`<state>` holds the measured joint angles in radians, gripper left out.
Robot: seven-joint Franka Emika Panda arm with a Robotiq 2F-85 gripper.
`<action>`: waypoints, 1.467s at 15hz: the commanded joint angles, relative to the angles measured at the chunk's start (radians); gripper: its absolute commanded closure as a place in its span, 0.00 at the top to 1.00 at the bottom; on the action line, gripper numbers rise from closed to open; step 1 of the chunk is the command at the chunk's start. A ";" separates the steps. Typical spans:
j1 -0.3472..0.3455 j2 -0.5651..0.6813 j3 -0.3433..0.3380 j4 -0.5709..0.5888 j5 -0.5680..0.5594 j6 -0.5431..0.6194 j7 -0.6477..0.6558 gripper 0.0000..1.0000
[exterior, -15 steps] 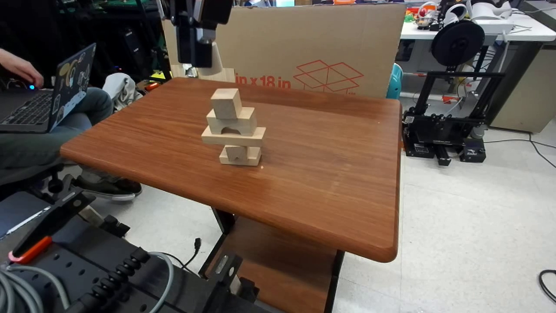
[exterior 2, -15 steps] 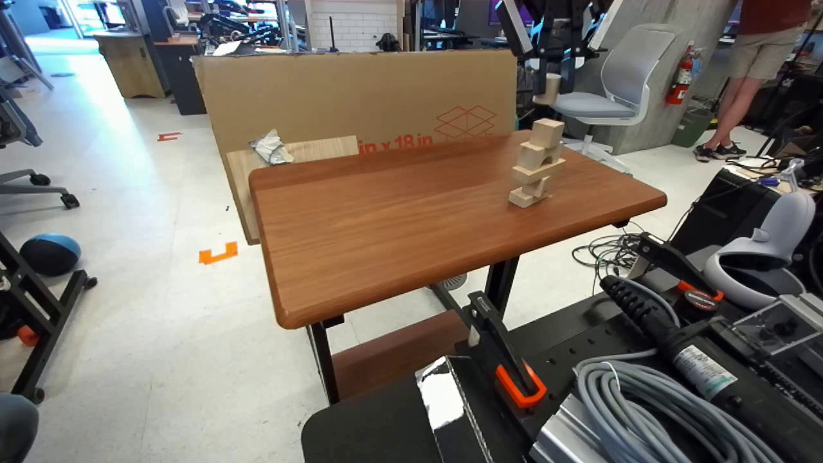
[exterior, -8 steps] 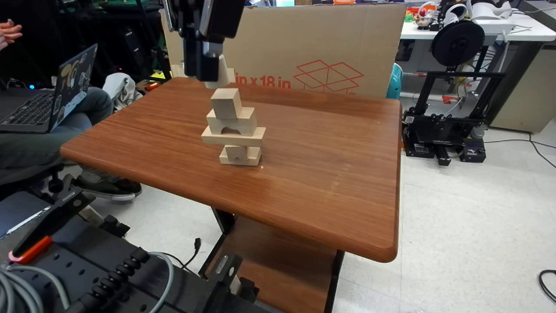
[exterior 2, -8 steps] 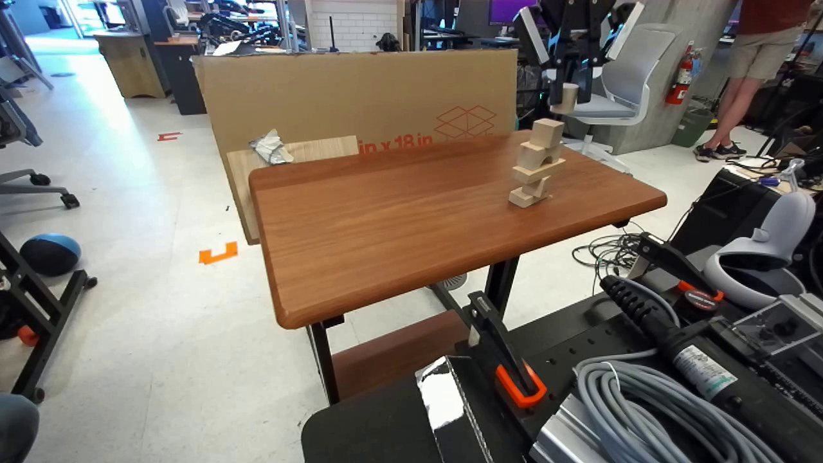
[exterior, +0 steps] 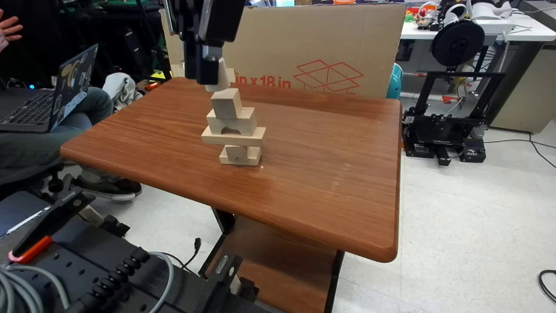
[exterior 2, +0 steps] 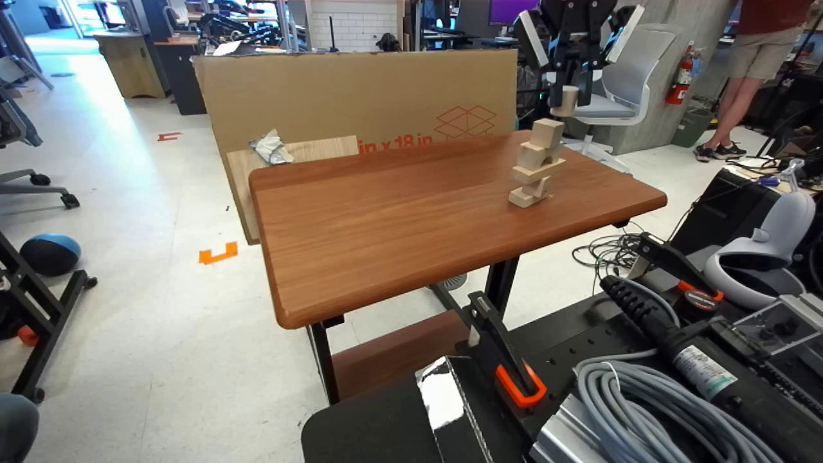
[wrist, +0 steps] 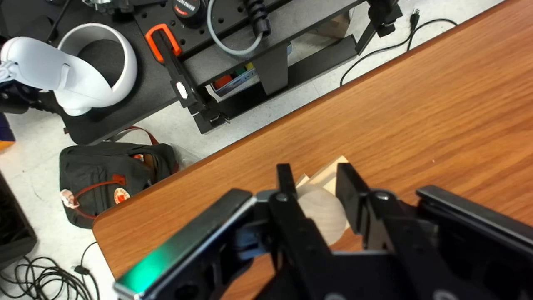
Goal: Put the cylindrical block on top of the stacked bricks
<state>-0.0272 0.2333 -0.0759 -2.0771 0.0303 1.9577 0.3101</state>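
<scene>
plainly, pincer (exterior 2: 570,96) grips cylindrical block (wrist: 322,212) above stacked bricks (exterior: 232,139); cardboard (exterior 2: 360,96) reads "x 18 in"

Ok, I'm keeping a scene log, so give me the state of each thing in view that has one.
brick tower: standing, tiers stacked
round block: held up close to the brick tower's top; touching or not, unclear
gripper: shut on the round block
laptop: open
background screen: lit purple
backpack: on the floor; fully zipped or not, unclear
</scene>
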 commanded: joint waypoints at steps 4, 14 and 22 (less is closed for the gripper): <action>-0.002 0.010 0.001 0.008 0.020 0.024 0.020 0.08; 0.004 0.055 0.006 0.041 0.018 0.026 0.017 0.08; 0.017 -0.001 0.018 0.002 0.001 0.026 0.001 0.94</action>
<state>-0.0181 0.2723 -0.0631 -2.0589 0.0296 1.9850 0.3210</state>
